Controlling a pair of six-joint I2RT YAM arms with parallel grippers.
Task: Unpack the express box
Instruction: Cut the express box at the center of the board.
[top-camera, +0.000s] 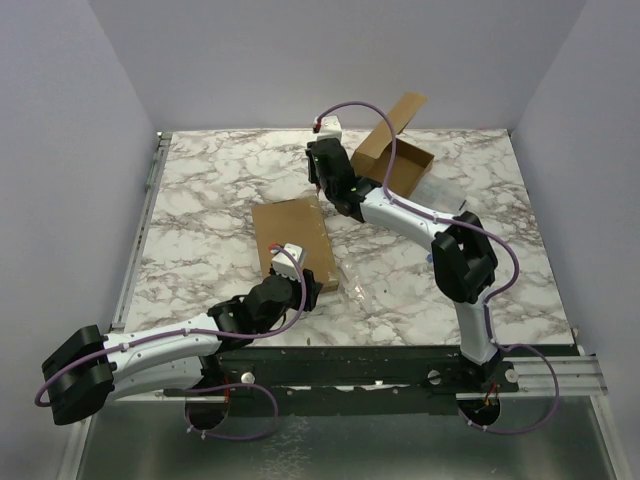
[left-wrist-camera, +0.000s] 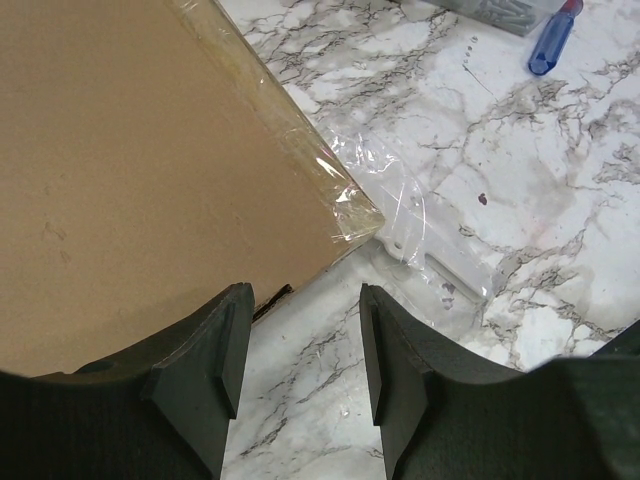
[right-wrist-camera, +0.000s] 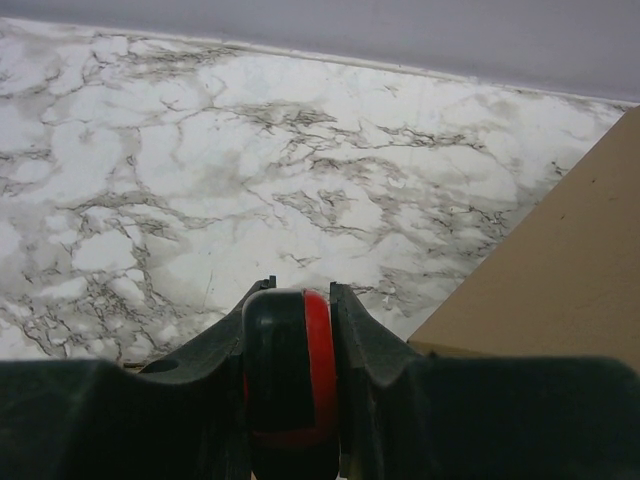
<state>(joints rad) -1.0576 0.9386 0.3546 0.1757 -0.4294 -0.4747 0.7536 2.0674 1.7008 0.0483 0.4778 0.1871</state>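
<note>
Two states were noted: left gripper (left-wrist-camera: 298, 345) spread over the film-wrapped cardboard slab's (left-wrist-camera: 150, 170) corner, long axis near-to-far; right gripper (right-wrist-camera: 290, 300) clamped on black-and-red object (right-wrist-camera: 290, 385) beside open express box (top-camera: 410, 165).

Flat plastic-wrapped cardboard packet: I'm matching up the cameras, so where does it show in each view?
Top external: the packet lies mid-table, slightly left of centre.
Left wrist: the packet fills the upper left, just ahead of the open fingers.
Right wrist: not in it; the brown at the right edge is the open box.
Shared landmark: the marble tabletop.
</note>
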